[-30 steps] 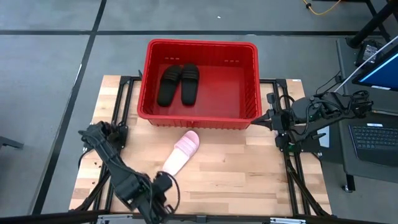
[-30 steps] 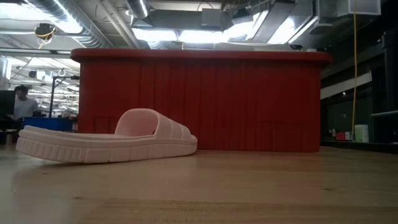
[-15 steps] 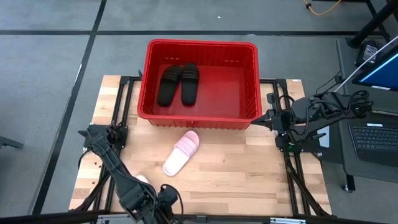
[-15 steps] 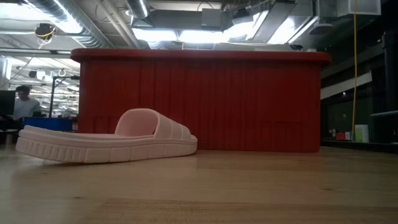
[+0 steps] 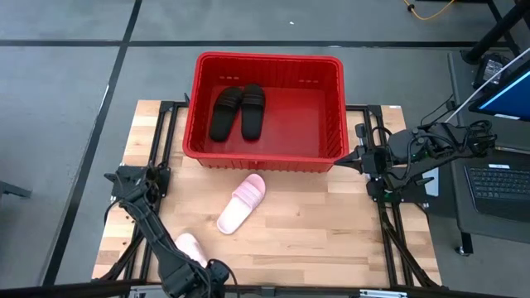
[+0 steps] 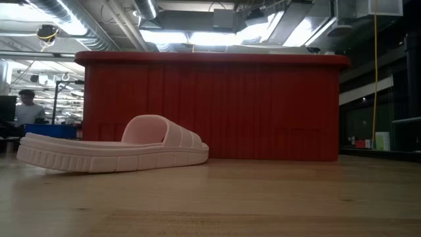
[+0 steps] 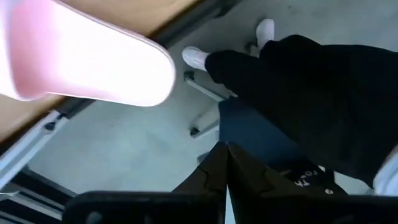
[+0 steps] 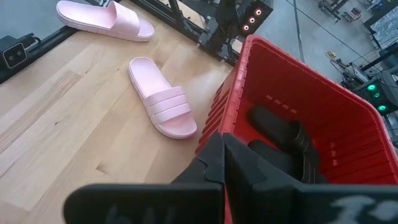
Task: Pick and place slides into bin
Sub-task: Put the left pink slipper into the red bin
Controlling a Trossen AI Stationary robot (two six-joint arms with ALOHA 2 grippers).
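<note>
The red bin stands at the table's far middle and holds two black slides side by side in its left half. One pale pink slide lies sole down on the table just in front of the bin; it also shows in the low view and the right wrist view. A second pink slide lies near the table's near left edge, its end past the edge in the left wrist view. My left gripper is shut and empty beside it, at the near edge. My right gripper is shut and empty at the bin's near right corner.
A person's dark-trousered legs and white shoes stand on the floor just beyond the table's near edge. Bare tabletop lies between the pink slides and the right arm. A laptop sits off the table's right side.
My left arm has drawn back toward the table's near edge, partly out of the high view. The second pink slide, not visible a second ago, now shows on the table at the near left. The other slides, the bin and my right arm have kept still.
</note>
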